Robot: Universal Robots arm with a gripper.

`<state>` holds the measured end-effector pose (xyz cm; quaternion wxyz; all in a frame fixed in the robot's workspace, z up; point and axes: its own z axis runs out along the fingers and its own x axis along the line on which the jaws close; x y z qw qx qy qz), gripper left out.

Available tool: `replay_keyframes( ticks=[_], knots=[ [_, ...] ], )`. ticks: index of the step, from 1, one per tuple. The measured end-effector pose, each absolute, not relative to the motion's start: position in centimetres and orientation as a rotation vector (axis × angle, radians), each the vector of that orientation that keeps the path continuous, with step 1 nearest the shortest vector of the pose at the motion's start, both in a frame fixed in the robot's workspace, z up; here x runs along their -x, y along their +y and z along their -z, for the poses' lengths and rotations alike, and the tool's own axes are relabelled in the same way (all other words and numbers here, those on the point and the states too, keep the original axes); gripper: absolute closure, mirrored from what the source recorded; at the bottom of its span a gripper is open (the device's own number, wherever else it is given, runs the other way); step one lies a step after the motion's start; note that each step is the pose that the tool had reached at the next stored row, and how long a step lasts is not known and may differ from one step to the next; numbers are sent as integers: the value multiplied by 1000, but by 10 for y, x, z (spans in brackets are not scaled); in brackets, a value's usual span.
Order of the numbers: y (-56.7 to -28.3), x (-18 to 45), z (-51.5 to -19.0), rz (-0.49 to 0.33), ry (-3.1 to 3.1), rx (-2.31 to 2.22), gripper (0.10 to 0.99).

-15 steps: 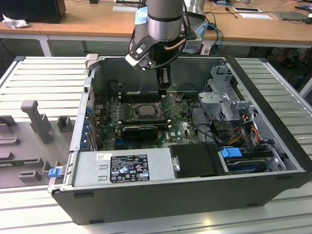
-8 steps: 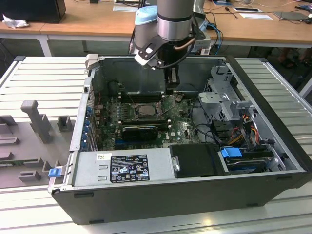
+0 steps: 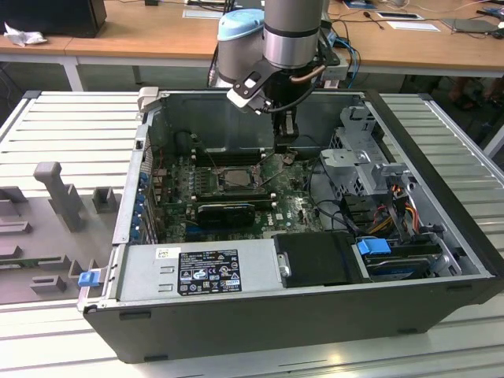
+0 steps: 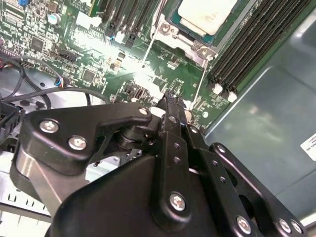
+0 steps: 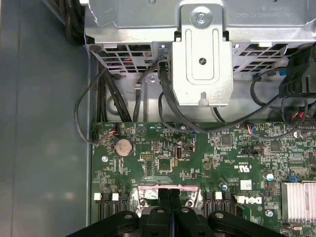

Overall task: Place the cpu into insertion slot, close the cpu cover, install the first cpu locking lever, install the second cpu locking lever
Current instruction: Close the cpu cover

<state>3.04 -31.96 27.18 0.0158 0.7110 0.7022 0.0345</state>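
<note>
1. My pincer (image 5: 170, 197) is closed, its fingers pressed flat together with nothing visible between them. It hangs low over the board (image 5: 163, 148). In the exterior view it is just to that view's right of the slot (image 3: 236, 178).
2. The cpu (image 4: 205, 15) lies in the slot with its pale top up. The cover (image 4: 173, 25) seems to be down around it, though I cannot tell whether it sits fully flat.
3. Two thin wire rods run out from the slot's corners towards my tips: one lever (image 4: 148, 47) and the other lever (image 4: 202, 79). I judge that neither is latched. I cannot tell whether my tips touch either one.
4. Risk: my closed tips make a narrow pusher. A springy wire could slide off them and snap back, jarring the cover.
5. Risk: if the cover is not flat, forcing a lever down would press the cpu crooked onto its contacts.
6. Risk: the space is tight. The memory slots (image 4: 242, 44) flank the slot and small parts stud the board below my tips. A sideways slip or too deep a push would strike them.
7. Risk: my own fingers hide the tips in the second wrist view, so a missed lever might go unnoticed.
</note>
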Motion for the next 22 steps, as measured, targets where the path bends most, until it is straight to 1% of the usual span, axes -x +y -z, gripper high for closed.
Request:
replay_keyframes(
  ticks=[11,15,22],
  knots=[
    [-320,-46,-269,-107,2185,-2211,980],
    [-320,-59,-259,-104,2188,-2211,980],
    [-320,-60,-246,-89,2195,-2219,980]
  ],
)
